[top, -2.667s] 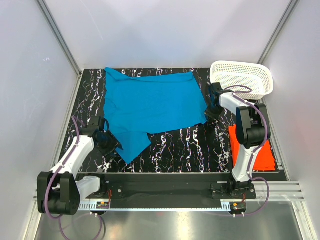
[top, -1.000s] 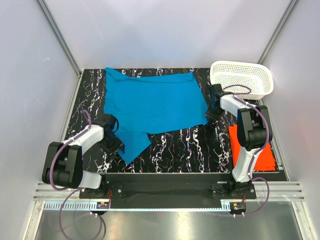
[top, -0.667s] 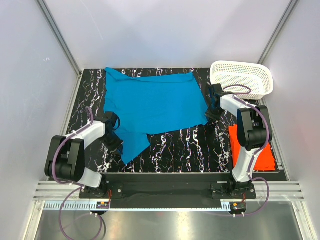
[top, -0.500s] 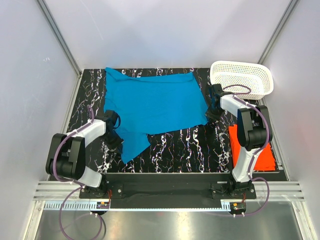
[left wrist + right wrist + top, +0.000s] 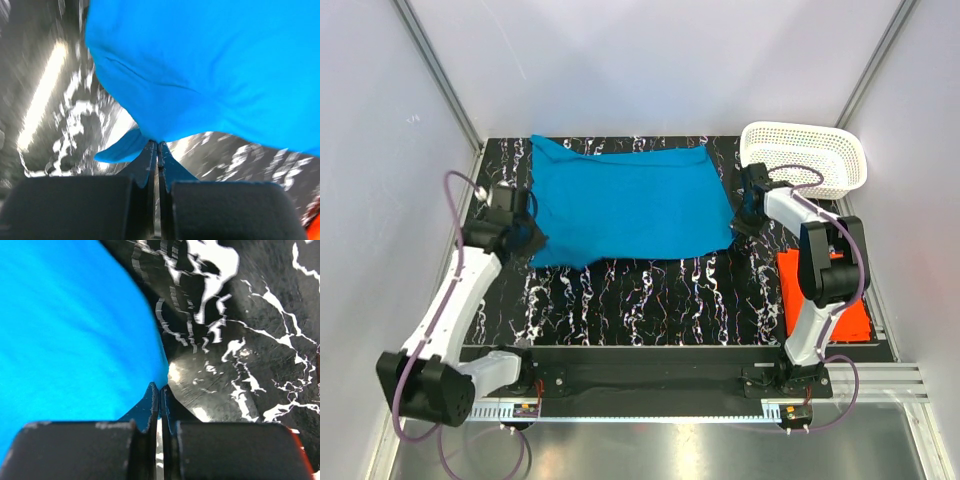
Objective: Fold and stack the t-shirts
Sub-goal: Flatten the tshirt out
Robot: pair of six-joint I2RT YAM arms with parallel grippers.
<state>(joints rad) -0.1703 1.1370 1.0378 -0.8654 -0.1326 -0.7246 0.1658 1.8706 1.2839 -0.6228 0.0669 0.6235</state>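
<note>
The blue t-shirt lies spread across the far half of the black marbled table. My left gripper is at its near left corner and is shut on a pinch of the blue cloth; in the left wrist view the jaws meet with a blue flap hanging beside them. My right gripper is shut on the shirt's near right corner, and its jaws close on the blue edge. The orange-red t-shirt lies folded at the near right, partly hidden by the right arm.
A white perforated basket stands at the far right corner, just behind the right gripper. White walls and metal posts enclose the table on three sides. Bare marbled tabletop shows between the blue shirt and the arm bases.
The left gripper shut on the blue shirt's near left flap and carried it back and to the left, so the flap no longer juts toward the front. The right gripper stayed put.
</note>
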